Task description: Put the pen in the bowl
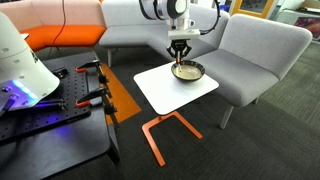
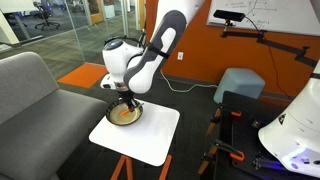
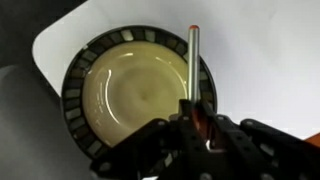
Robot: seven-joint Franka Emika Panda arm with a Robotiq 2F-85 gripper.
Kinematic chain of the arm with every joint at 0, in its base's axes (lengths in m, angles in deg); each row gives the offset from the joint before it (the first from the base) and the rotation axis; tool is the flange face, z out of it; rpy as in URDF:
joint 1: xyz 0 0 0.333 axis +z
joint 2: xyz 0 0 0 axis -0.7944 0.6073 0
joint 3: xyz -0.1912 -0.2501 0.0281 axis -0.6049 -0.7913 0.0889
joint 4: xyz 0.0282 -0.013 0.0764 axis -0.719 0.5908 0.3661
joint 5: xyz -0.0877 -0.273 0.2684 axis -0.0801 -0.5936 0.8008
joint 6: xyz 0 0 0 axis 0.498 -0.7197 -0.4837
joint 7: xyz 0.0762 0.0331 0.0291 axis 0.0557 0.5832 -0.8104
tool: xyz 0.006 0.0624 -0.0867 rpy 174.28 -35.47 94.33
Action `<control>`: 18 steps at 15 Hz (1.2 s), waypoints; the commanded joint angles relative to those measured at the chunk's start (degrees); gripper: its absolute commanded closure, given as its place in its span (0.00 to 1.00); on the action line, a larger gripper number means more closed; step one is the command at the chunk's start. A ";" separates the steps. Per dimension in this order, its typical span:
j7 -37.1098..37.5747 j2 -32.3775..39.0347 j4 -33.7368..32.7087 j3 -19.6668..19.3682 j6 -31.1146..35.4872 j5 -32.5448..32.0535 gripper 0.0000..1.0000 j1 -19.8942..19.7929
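The hand (image 3: 198,128) pinched the pen (image 3: 193,60) by one end, its shaft hanging down over the inside of the bowl (image 3: 135,95). A clean release probably called for no shift, as the pen would land inside rather than on the worktop (image 3: 270,70).

No text, label, brand, number or sign can be read in any view. Faint dark scribbles are seen on the white wall-mounted board (image 2: 275,12) in an exterior view (too small and blurred to be deciphered).
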 commanded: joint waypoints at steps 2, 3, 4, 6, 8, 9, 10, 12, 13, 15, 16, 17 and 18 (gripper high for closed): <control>-2.21 7.41 -10.49 0.05 -4.03 0.38 0.96 0.76; -2.29 8.51 -11.92 -0.10 -4.22 0.51 0.96 0.75; -2.26 9.34 -13.05 -0.17 -4.02 0.66 0.96 0.51; -2.31 10.18 -14.14 0.00 -3.24 1.01 0.58 -0.17; -1.04 9.20 -13.38 -0.69 -3.80 0.74 0.44 0.26; -0.71 8.09 -12.20 -0.89 -4.41 0.57 0.37 0.46; 1.42 6.43 -10.55 -1.68 -6.44 0.76 0.30 1.38; 3.89 2.81 -6.97 -0.77 -12.43 2.83 0.15 1.26; 4.66 0.88 -5.01 -0.16 -14.69 3.69 0.07 0.98; 4.66 -4.10 0.95 1.34 -13.50 4.67 0.00 -0.16; 4.98 -6.88 4.24 1.68 -11.79 4.84 0.00 -0.28; 5.30 -9.24 6.93 1.74 -10.91 4.91 0.00 -0.19; 5.56 -11.64 9.51 1.79 -10.32 5.03 0.00 -0.11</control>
